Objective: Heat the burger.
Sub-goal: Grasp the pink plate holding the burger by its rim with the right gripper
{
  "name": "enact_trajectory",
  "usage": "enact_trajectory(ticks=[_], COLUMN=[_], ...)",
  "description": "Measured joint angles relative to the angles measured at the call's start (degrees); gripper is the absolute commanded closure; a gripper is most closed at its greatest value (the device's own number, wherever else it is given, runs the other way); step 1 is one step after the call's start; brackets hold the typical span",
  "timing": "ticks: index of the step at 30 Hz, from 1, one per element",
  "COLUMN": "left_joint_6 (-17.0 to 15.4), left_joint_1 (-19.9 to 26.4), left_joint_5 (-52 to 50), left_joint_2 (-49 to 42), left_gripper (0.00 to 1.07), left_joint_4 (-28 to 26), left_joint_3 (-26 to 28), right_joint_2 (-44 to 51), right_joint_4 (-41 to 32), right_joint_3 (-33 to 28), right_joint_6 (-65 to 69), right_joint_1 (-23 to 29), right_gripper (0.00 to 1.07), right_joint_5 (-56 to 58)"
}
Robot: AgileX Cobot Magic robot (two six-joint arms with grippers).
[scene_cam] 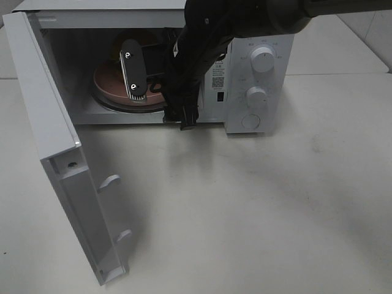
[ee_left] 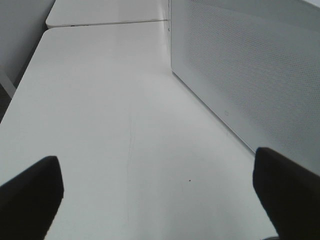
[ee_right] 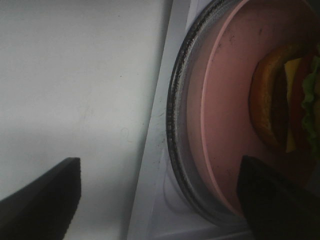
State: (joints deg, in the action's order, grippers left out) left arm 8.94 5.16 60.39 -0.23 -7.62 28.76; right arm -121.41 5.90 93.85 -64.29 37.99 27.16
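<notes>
The burger [ee_right: 280, 100] sits upright on a round pink plate [ee_right: 225, 100], showing bun, cheese, tomato and lettuce. The plate rests on the glass turntable [ee_right: 176, 105] inside the open microwave [scene_cam: 257, 24]. My right gripper [ee_right: 157, 200] is open at the oven's mouth, one finger over the plate and the other over the table, with nothing between them. In the exterior view the right gripper [scene_cam: 158, 92] hides most of the burger; the plate [scene_cam: 107, 89] shows beneath it. My left gripper [ee_left: 160, 200] is open over bare table beside the microwave's perforated wall [ee_left: 250, 75].
The microwave door [scene_cam: 55, 141] stands swung out to the left, reaching toward the table's front edge. Two dials [scene_cam: 263, 61] and a button sit on the control panel at the right. A second table [ee_left: 105, 15] adjoins at the far end.
</notes>
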Motion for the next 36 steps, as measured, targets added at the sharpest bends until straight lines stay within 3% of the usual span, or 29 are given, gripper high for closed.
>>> enact_trajectory(ticks=[15,22,31,36], left_joint_6=[0.0,0.0,0.0,0.0], left_joint_1=[0.0,0.0,0.0,0.0], left_joint_5=[0.0,0.0,0.0,0.0], left_joint_2=[0.0,0.0,0.0,0.0], left_gripper=[0.09,0.09,0.09,0.09], left_joint_4=[0.0,0.0,0.0,0.0], left_joint_3=[0.0,0.0,0.0,0.0], right_joint_2=[-10.6,-15.7,-19.1,-20.9], right_joint_4=[-0.1,0.0,-0.1,-1.3], right_joint_3=[11.8,20.1,25.1,25.9], right_joint_6=[2.6,2.6,2.6,2.7], right_joint_1=[0.0,-0.2,-0.6,-1.0], right_gripper=[0.27,0.28,0.31,0.39], right_joint_5=[0.1,3.2,4.2,4.5])
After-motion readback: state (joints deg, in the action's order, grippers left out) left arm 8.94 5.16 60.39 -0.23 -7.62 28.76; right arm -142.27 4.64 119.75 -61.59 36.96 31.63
